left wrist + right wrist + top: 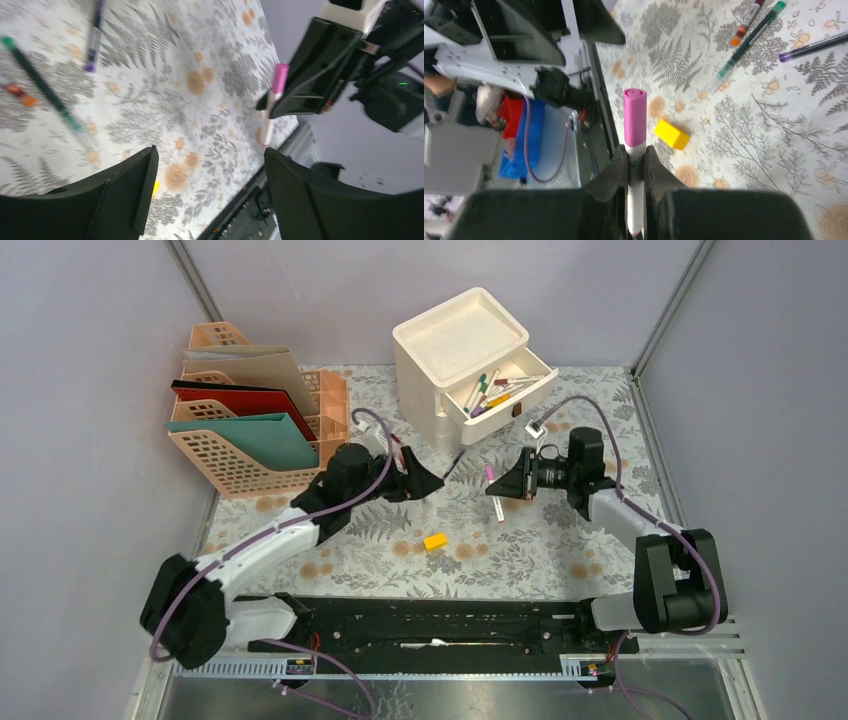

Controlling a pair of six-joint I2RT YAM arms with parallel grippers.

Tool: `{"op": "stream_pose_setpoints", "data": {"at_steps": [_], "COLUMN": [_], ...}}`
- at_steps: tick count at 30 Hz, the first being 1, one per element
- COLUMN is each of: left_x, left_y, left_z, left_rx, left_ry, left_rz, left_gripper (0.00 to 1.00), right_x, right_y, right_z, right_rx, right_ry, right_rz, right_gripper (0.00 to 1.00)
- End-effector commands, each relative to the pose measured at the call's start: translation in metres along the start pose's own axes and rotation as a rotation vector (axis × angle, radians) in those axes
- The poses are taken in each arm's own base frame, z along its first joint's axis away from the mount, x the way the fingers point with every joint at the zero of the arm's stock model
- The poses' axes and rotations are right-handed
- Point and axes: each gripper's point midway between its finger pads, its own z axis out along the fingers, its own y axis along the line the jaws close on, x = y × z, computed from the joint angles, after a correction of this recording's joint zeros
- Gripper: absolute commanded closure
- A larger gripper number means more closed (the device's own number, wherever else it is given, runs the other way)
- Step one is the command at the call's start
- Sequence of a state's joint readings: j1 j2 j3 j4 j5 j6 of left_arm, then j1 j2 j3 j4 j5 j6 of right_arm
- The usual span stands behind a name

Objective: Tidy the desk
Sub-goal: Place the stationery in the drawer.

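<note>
Right jaws: right gripper [635, 155] pinches a marker [634, 117] on its white barrel just below the pink cap; the cap sticks out past the tips.
Left jaws: left gripper [210, 165] is spread wide with nothing between the fingers, and faces the right jaws at close range.
Desk: the desk [540, 540] lies under both jaws, not touching either.
Risk, slip: the grip is narrow and on a smooth barrel. The marker could pivot or drop if swung fast.
Risk, clash: the two jaws are near each other. A careless move by either arm could knock the marker loose.
Risk, drawer: the drawer [500, 395], beyond both jaws, is already crowded. The marker could catch on its rim.
Count, held: one marker.
Count, loose beyond the right jaws: green pen [744, 45], purple pen [814, 46] and orange marker [746, 20], three in all.
Count, below the cap: one yellow block [671, 134].
Count, drawer pens: several, too tangled to number.
</note>
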State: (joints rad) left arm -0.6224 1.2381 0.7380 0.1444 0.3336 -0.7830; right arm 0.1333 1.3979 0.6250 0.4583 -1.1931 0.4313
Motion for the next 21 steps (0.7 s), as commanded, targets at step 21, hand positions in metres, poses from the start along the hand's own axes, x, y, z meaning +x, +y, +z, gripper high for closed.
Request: {"op": "stream_pose_setpoints", "data": {"at_steps": [21], "left_x": [-0.085], "left_y": [0.05], "left_z": [-0.083], "left_rx": [-0.29], "left_ry": [-0.521], "left_rz": [0.014], "left_gripper": [0.01], "right_x": [-0.259], "right_y": [0.023], "right_z": [-0.039], "right_rx": [0.588], "right_ry": [-0.382], "right_rz": [-0.103], "right_gripper": [1.0]}}
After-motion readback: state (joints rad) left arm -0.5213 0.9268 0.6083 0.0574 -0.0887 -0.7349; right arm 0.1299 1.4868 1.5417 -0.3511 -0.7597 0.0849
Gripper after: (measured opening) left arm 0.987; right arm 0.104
